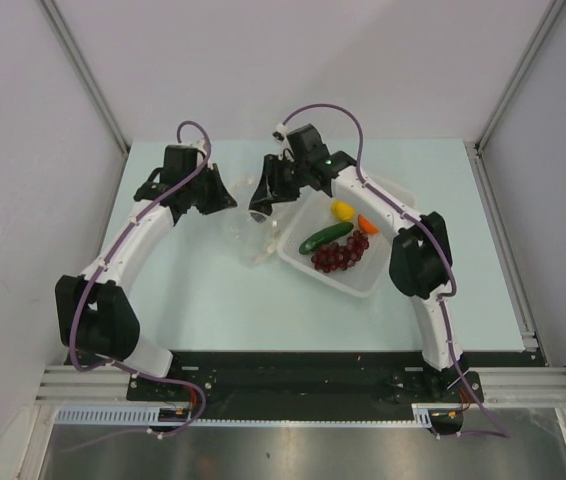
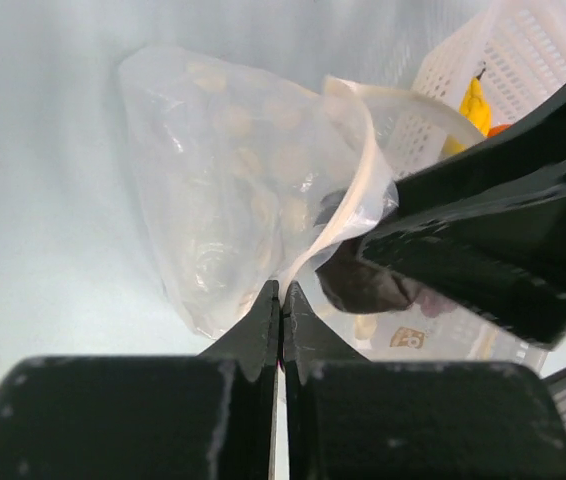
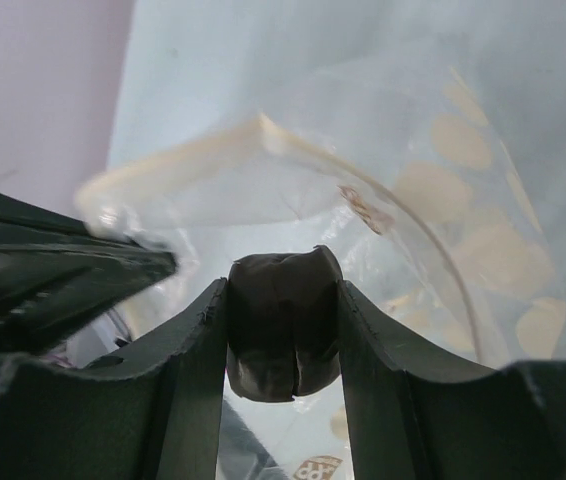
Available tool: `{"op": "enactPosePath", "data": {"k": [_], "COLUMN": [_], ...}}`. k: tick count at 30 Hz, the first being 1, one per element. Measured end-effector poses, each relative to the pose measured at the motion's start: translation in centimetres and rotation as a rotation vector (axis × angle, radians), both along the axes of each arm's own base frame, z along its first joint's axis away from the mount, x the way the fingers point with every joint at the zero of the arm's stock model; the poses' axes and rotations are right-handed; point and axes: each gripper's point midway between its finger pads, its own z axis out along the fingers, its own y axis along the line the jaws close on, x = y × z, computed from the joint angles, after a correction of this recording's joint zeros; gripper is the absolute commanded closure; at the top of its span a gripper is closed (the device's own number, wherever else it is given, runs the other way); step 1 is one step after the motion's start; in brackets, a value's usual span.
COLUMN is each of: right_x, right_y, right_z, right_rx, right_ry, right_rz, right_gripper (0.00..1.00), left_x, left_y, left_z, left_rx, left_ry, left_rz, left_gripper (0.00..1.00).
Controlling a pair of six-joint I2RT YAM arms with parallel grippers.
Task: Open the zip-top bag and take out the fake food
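Fruit pull-out from bag

L gripper (image 2: 281, 298) pinched shut on bag (image 2: 223, 180) rim, holding mouth open. R gripper (image 3: 283, 290) inside mouth, clamped on dark fruit (image 3: 281, 345). Prob. last item. Next: R lifts clear w/o snagging film, drops in basket (image 2: 533, 50).

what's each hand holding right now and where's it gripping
The left hand is shut on the zip-top bag, pinching it at the edge of its mouth. The right hand grips a small dark round fruit across its sides.
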Motion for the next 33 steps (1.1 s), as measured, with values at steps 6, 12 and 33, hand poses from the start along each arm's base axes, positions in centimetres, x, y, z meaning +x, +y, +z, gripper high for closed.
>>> {"op": "enactPosePath", "data": {"k": [6,12,33], "right_x": [1.1,2.3,-1.4], "right_y": [1.4,4.0,-21.3], "right_z": [3.3,6.1,4.7], "right_rx": [0.101,0.164,-0.2], "right_ry": [-0.049,-0.05,-0.088], "right_rz": [-0.053,-0.11,-0.42], "right_gripper": [0.83,0.83,0.79], "left_x": [-0.5,-0.4,6.4], "left_y": [-0.9,-0.5,4.6], "left_z": [0.1,-0.1,1.9], "left_rx": [-0.029,-0.011,0.14], "left_ry": [0.006,0.008,-0.03], "left_rz": [-0.046,-0.032,0.176], "left_gripper": [1.0,1.0,1.0]}}
